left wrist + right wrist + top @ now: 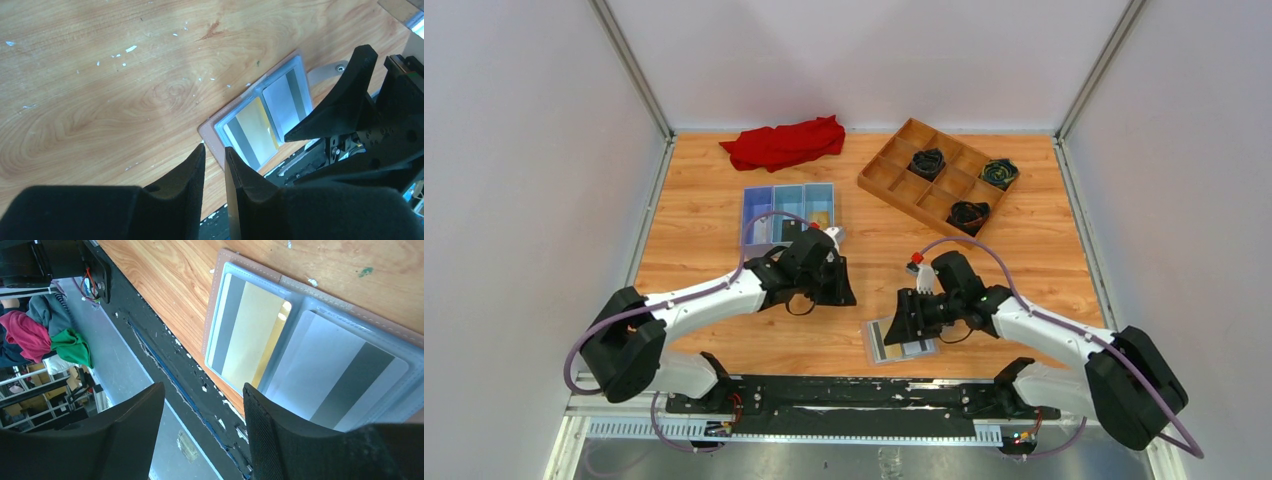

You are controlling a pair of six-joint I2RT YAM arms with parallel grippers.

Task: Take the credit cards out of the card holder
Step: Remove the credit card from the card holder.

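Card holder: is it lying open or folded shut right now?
Open. The card holder lies spread flat on the table, both panels face up, a gold card in one and a pale card in the other.

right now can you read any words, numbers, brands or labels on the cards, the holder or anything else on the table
No text can be read in any view.
Gold-tan card in the open tan-pink bifold card holder: only a grey stripe, no print visible.
Pale whitish card beside it: grey stripe only, no print visible.
Blue three-compartment tray and wooden grid tray: no labels visible.
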